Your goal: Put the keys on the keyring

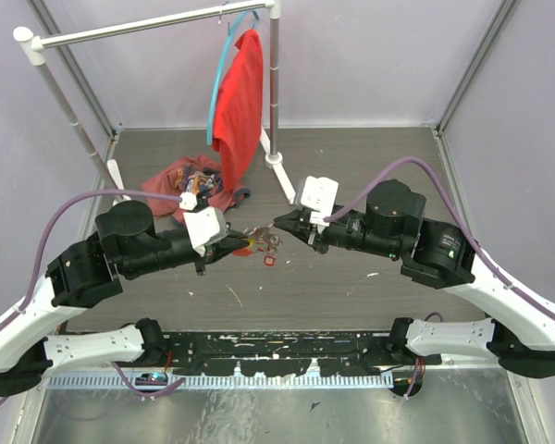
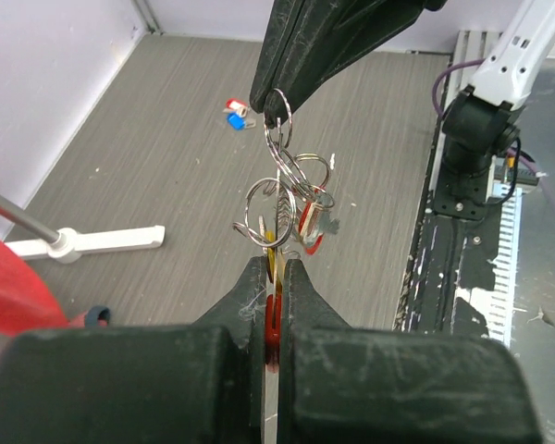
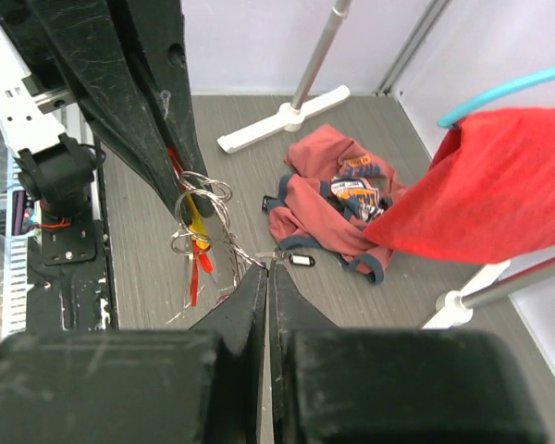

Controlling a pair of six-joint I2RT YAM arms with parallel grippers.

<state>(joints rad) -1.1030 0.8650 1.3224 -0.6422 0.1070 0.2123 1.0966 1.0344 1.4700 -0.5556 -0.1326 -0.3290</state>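
Over the middle of the table my two grippers meet tip to tip. My left gripper (image 2: 276,264) (image 1: 243,242) is shut on a red-headed key and a yellow-headed key. The yellow head reaches into a bunch of thin metal rings, the keyring (image 2: 288,190) (image 3: 200,202), which hangs between the grippers with a red strap tag (image 3: 195,274). My right gripper (image 3: 267,268) (image 1: 279,222) is shut on one wire ring of that bunch (image 2: 277,109). Two more keys (image 2: 233,114), one red-headed and one blue-headed, lie on the table beyond.
A crumpled red shirt (image 3: 338,199) lies on the table at the back left, with a black oblong fob (image 3: 299,260) beside it. A white clothes rack (image 1: 275,92) stands behind, with a red garment (image 1: 240,97) hanging from it and its white foot (image 2: 92,242) on the table.
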